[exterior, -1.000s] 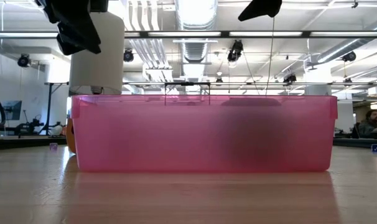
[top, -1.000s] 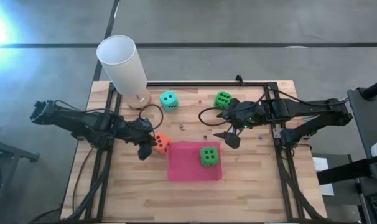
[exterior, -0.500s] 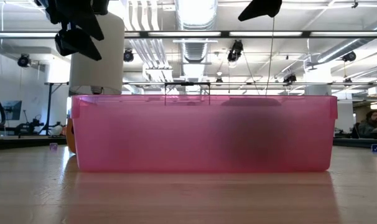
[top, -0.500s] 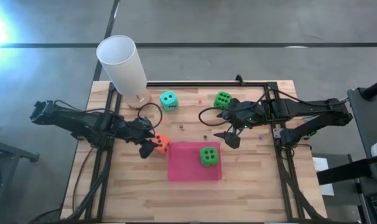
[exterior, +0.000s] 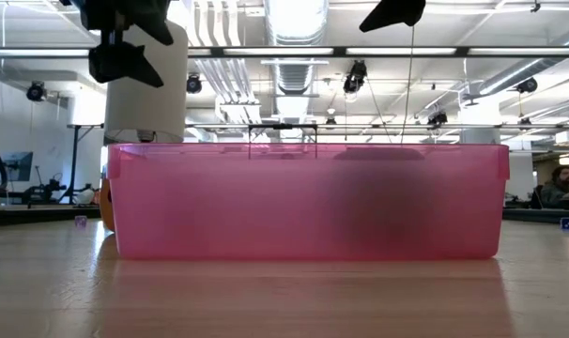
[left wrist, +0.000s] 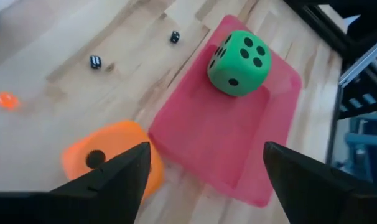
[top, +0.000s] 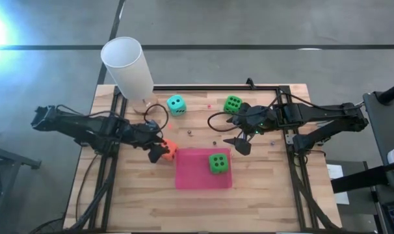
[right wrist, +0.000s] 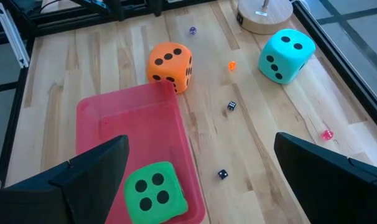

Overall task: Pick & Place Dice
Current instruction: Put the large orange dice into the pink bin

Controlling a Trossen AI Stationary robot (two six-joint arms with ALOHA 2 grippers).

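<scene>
High view: four dice, orange die beside pink tray, one green die inside, teal die and second green die on slatted wooden table, left gripper jaws wide over orange die, right gripper jaws wide, low view: open workshop hall, wrist views: tiny scattered dice.

A harsh glare is seen at about ten o'clock in the high view, where the floor is washed out. In the low view the scene is backlit by bright ceiling lights at twelve o'clock, and the near table surface is rendered soft and out of focus. The wrist views are evenly lit, with only faint shadows cast.
</scene>
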